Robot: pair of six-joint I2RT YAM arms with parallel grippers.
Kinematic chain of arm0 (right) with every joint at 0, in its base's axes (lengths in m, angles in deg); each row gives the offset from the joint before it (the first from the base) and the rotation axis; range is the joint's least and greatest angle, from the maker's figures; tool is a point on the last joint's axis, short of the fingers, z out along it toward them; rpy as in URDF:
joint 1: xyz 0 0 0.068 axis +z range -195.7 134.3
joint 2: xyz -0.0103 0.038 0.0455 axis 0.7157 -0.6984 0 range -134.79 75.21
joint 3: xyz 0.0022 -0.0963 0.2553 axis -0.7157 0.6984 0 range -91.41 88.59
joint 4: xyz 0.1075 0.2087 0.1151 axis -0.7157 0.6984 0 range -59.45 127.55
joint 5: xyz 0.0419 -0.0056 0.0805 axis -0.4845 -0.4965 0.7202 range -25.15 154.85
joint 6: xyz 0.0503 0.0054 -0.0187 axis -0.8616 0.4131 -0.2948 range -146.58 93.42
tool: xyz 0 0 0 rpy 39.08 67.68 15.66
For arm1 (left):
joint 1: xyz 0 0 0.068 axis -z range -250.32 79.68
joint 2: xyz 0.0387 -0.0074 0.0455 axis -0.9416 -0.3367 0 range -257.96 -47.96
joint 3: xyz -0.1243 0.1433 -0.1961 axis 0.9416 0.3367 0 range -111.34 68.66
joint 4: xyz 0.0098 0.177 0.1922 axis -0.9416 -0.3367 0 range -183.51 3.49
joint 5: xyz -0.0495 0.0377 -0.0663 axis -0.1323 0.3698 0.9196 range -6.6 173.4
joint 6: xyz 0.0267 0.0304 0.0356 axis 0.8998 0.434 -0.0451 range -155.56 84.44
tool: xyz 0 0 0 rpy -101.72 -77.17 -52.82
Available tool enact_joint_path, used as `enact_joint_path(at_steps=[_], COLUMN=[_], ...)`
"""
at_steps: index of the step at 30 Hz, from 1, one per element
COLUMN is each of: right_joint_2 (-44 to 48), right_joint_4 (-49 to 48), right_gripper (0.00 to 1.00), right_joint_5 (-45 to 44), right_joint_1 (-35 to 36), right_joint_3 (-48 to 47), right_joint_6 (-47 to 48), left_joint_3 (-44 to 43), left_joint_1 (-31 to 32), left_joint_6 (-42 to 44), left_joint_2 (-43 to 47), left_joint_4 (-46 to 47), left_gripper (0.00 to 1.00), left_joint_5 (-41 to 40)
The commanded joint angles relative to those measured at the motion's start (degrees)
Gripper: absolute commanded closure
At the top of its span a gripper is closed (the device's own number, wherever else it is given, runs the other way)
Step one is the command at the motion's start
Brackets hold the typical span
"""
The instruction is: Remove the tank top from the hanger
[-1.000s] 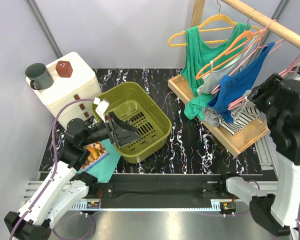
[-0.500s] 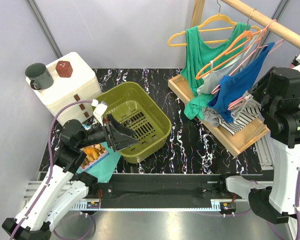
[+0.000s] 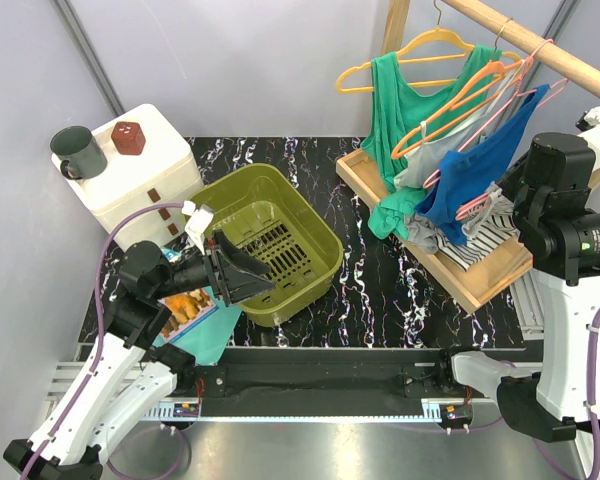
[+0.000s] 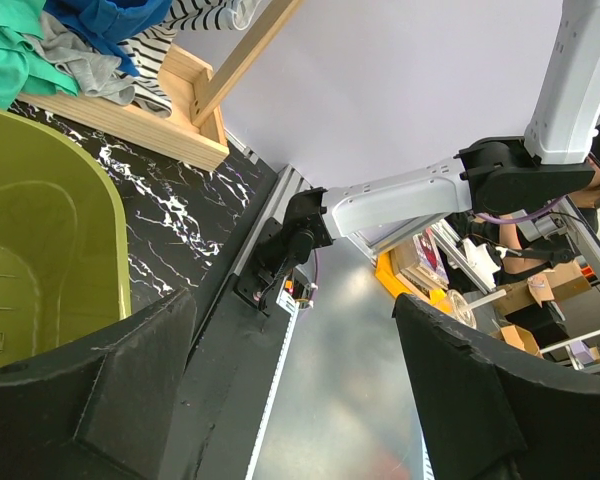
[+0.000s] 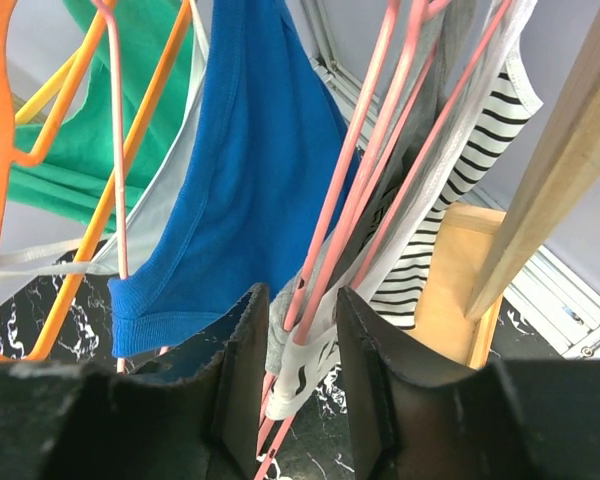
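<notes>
Right tool (image 5: 298, 305) seemingly neared limp blue tank top (image 5: 250, 170).

No legible text, labels, brands or numbers on anything in view.

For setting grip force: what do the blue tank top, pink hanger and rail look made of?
Blue tank top: soft matte knit, probably cotton jersey, with a stitched hem band. Pink hanger: thin smooth rod, likely coated wire or plastic. Rail: pale matte wood, apparently unvarnished.
</notes>
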Motion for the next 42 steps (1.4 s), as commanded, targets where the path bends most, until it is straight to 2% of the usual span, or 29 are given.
enact_joint_path(at_steps=[1,12,15,19,22,24,35,42], right_joint_2=[0.3,0.9,1.0,1.6,2.5,2.5,2.4,7.5], right_joint_4=[-2.9,-4.4,-4.5,-4.3,-3.9,-3.7,1.5,5.0], right_gripper=[0.60,0.68,0.76,0.92,0.92,0.99,1.00,1.00], right_joint_5=[-2.9,-3.9,-3.6,-3.9,-3.8,-4.2,-7.1,-4.5], right_joint_1=[-0.3,-1.1,-1.1,-1.1,-1.1,-1.1,-1.1,-1.1], right_joint_3=[0.4,2.7,2.4,1.6,0.8,0.0,-7.7,-7.9], right_joint_6=[-1.0,-2.1,-1.9,-1.0,-0.5,0.3,1.6,1.1], left_joint_3=[-2.4,-2.3,-2.7,-3.0,-3.0,-3.1,-3.2,-3.3], left_joint_1=[-0.1,-0.2,-0.2,-0.1,-0.2,-0.1,-0.1,-0.1], left_joint_6=[0.7,0.6,0.7,1.0,1.0,1.0,0.9,1.2], left_joint_2=[0.6,0.5,0.6,0.7,0.7,0.5,0.1,-0.2], left_joint_4=[0.3,0.0,-0.4,-1.1,-1.1,-1.1,-1.1,-1.1], left_gripper=[0.16,0.18,0.18,0.18,0.19,0.19,0.20,0.20], left_joint_5=[1.9,2.3,2.3,2.3,2.2,2.2,2.2,2.6])
